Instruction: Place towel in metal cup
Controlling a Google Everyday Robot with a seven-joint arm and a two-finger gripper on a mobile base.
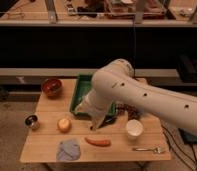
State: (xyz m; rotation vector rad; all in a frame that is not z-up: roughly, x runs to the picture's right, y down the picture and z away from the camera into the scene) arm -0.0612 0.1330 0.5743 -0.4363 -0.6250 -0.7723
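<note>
Gripper (95,126) at bench centre, by green tray (83,91) front rim; grip state cannot be told. Crumpled blue-grey towel (68,149) front-left; shiny metal cup (32,121) at left edge.

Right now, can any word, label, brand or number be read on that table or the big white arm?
None: no readable text anywhere.
The small metal cup, the blue-grey cloth towel, the white paper cup, the green plastic tray and the white robot arm show plain surfaces.
The gripper, low at the tray's front edge, shows no marking either.
</note>
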